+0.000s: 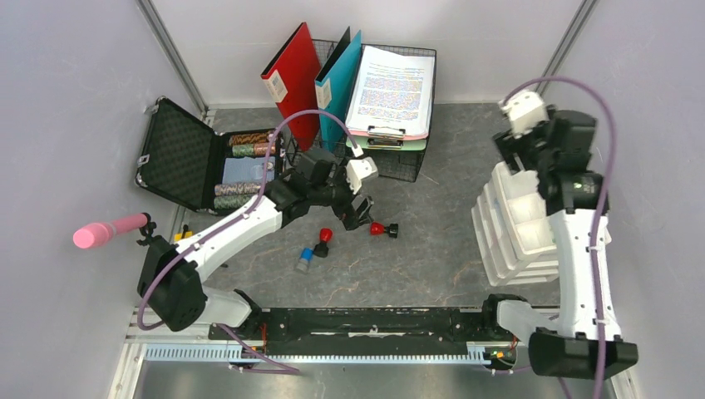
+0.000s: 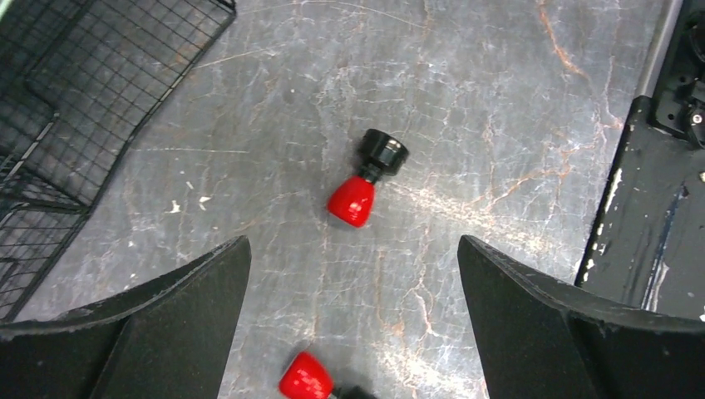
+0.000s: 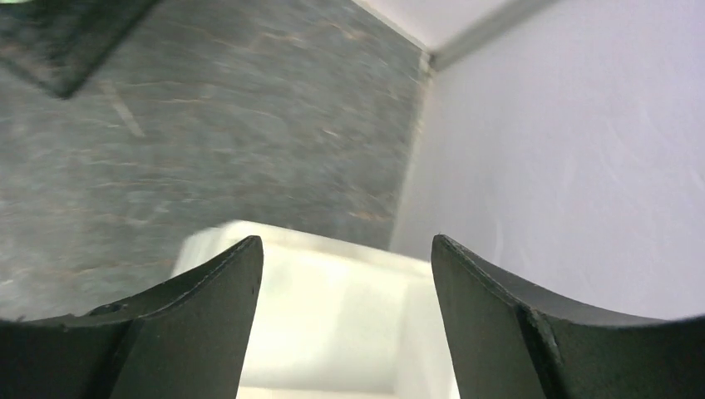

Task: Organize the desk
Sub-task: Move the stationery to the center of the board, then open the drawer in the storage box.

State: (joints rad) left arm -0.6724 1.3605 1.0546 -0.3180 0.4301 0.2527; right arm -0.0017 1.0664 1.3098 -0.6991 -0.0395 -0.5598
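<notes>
**Left gripper hanging open over loose pegs, right gripper open above white trays**

The desk [image 1: 449, 266] is filling the whole floor between the pale walls, with the rail [image 1: 374, 320] running along its near edge. Judging it rigid, heavy and fixed, with a smooth stone-look top that could let things slide. It is nothing to take hold of; the loose clutter is what is needing the grip.

The left gripper [image 2: 352, 249] is hovering released, jaws wide, nothing between them. It is sitting directly above a red-capped peg [image 2: 366, 179] lying on its side. A second red peg [image 2: 306, 378] is lying nearer, and a blue-capped peg [image 1: 305, 259] is lying further left. These are looking light, hard and likely to roll. Best hold is probably across the black base.

The right gripper [image 3: 345, 245] is also standing open and empty, above the white trays [image 1: 515, 224] stacked at the right.

Far side: a wire basket [image 1: 399, 162] is holding a red folder [image 1: 291, 79], a teal folder [image 1: 341, 75] and a clipboard [image 1: 391, 91]. The open black case [image 1: 179, 154] is sitting far left.
</notes>
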